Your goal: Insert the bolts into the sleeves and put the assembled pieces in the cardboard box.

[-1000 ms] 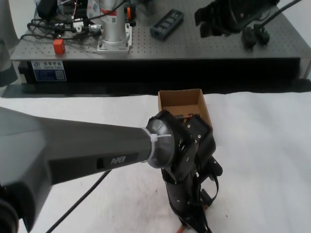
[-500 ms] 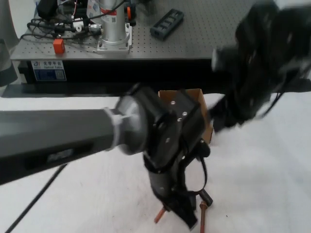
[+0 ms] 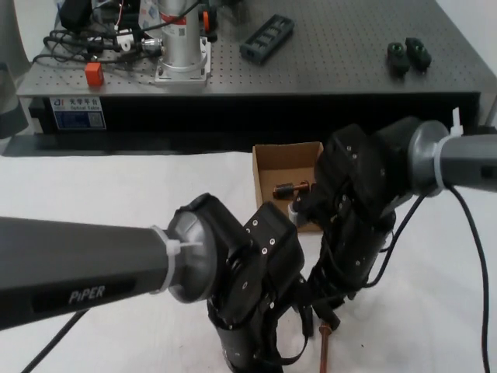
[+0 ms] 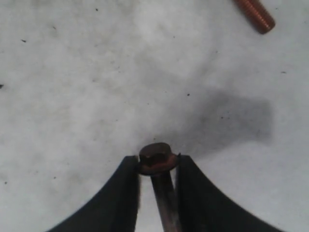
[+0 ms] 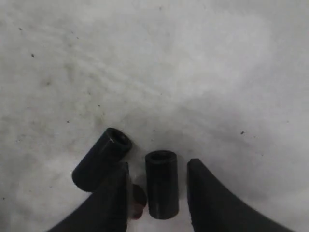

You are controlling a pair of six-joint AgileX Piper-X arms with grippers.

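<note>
Left gripper (image 4: 157,164): open around bolt (image 4: 155,157) below its head, near desk's (image 4: 72,72) front edge.
Right gripper (image 5: 158,169): spread apart, straddling sleeve (image 5: 161,186) on desk.
Handling: likely rigid, light, slick; grip sleeve mid-barrel.

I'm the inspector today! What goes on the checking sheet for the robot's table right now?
Surface: white cloth, with small dark flecks.
Job's things: cardboard box holds what looks like one assembled piece; bolt between the left gripper's fingers; spare bolt on the cloth; straddled sleeve; second sleeve lying beside it.
Clutter: nothing seen.
Grippers: left gripper open around a bolt; right gripper open, fingers either side of the straddled sleeve.
Cables: black cable trails from the right arm; cable tangle on the back bench.
Surroundings: metal bench with black tray, orange block, two black knobs.
</note>
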